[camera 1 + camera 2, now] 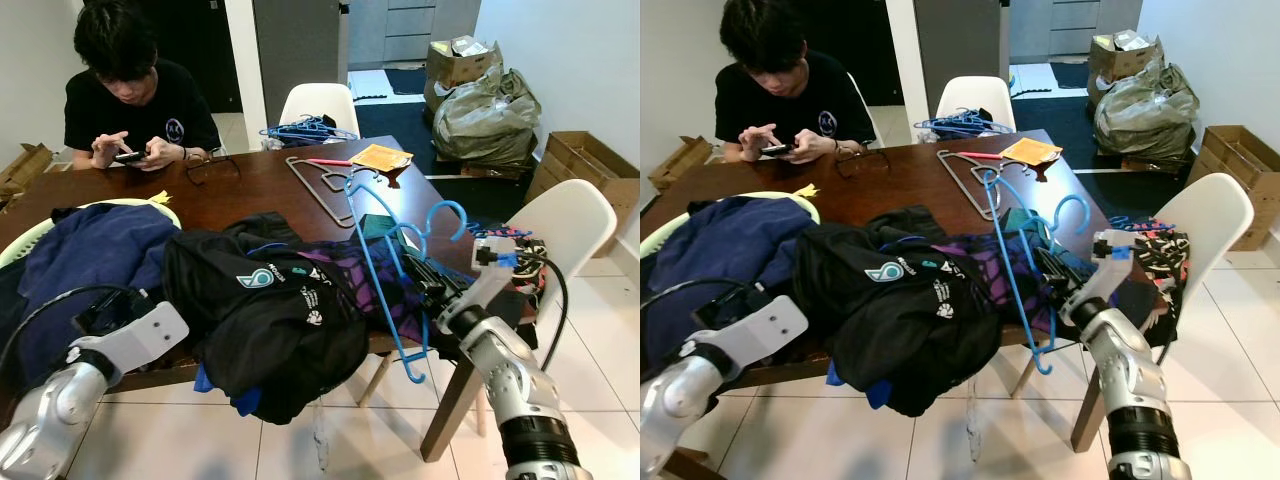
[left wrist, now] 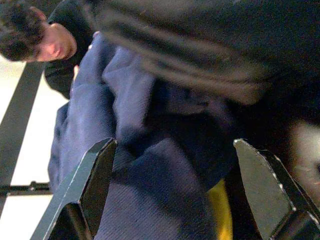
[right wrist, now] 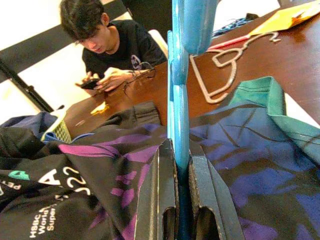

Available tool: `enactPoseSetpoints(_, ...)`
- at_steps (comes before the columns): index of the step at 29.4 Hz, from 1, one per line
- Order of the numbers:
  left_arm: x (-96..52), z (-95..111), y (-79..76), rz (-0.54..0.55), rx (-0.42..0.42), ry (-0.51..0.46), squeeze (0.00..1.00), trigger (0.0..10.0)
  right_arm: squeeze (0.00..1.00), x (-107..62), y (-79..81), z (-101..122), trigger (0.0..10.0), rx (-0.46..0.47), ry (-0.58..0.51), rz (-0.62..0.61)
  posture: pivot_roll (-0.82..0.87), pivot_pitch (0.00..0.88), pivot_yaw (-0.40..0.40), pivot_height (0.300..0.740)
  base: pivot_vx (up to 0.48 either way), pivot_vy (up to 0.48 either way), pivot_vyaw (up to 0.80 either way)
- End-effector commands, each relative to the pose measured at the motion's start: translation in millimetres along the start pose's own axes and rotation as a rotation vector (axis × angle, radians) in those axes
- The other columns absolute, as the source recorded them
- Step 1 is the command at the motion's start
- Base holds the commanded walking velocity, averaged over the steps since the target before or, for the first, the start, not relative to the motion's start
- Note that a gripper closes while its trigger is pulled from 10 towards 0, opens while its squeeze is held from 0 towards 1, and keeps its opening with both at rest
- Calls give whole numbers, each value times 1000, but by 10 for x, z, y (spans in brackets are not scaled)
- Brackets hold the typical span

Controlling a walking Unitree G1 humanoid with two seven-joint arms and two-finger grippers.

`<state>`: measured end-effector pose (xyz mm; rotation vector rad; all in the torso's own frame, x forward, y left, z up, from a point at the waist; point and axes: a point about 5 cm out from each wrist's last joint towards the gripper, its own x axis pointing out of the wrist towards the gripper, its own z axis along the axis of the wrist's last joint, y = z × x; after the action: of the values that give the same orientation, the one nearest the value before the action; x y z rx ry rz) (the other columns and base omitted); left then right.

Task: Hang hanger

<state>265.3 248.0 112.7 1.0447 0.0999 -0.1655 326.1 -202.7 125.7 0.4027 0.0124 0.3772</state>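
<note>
A blue plastic hanger stands tilted above the heap of clothes on the brown table. My right gripper is shut on its shoulder, which shows squeezed between the black fingers in the right wrist view. A black jersey with white print hangs over the table's front edge, next to a purple and teal shirt. My left gripper is open, low at the left, facing a navy garment. A grey hanger lies flat on the table.
A person sits at the far side looking at a phone. More blue hangers are piled at the table's far edge. White chairs stand at the right and behind. Boxes and a bag sit at the back right.
</note>
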Motion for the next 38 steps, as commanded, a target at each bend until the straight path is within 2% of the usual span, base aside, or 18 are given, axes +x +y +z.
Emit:
enactPoseSetpoints(1, 30, 2, -120, -33, -16, -9, 0, 10000, 0, -28, 5, 14, 10000, 6, -14, -7, -39, 0, 64, 731, 0, 0, 0)
enactPoseSetpoints(3, 30, 2, -120, -33, -16, -9, 0, 10000, 0, -28, 5, 14, 10000, 6, -14, -7, -39, 0, 64, 731, 0, 0, 0)
enactPoseSetpoints(8, 77, 32, -279, -99, -39, -44, 0, 10000, 0, -48, 38, 0, 10000, 23, -21, -6, -46, 0, 68, 731, 0, 0, 0)
enactPoseSetpoints(10, 77, 32, -279, -99, -39, -44, 0, 10000, 0, -48, 38, 0, 10000, 23, -21, -6, -46, 0, 68, 731, 0, 0, 0)
enactPoseSetpoints(14, 177, 103, -383, -148, -17, -84, 0, 10000, 0, -13, 105, -2, 10000, 42, -24, 13, -48, 0, 71, 731, 0, 0, 0)
enactPoseSetpoints(23, 235, 57, -447, -164, 0, -83, 0, 10000, 0, -34, 125, -3, 10000, 47, -27, 9, -63, 0, 80, 731, 0, 0, 0)
enactPoseSetpoints(29, 256, 41, -421, -142, 27, -75, 0, 10000, 0, -39, 124, -2, 10000, 49, -30, 4, -60, 0, 82, 731, 0, 0, 0)
enactPoseSetpoints(30, 262, 29, -386, -126, 42, -71, 0, 7176, 0, -35, 128, -3, 10000, 50, -30, 4, -60, 0, 82, 731, 0, 0, 0)
enactPoseSetpoints(31, 269, 15, -349, -109, 52, -67, 0, 3804, 0, -33, 131, -3, 10000, 51, -30, 5, -60, 0, 82, 731, 0, 0, 0)
enactPoseSetpoints(32, 273, -5, -304, -87, 60, -60, 0, 0, 0, -29, 129, -2, 10000, 52, -29, 5, -54, 0, 77, 731, 0, 0, 0)
enactPoseSetpoints(38, 275, -52, -234, -46, 78, -54, 0, 0, 0, -21, 129, 1, 10000, 52, -26, 5, -55, 0, 77, 731, 0, 0, 0)
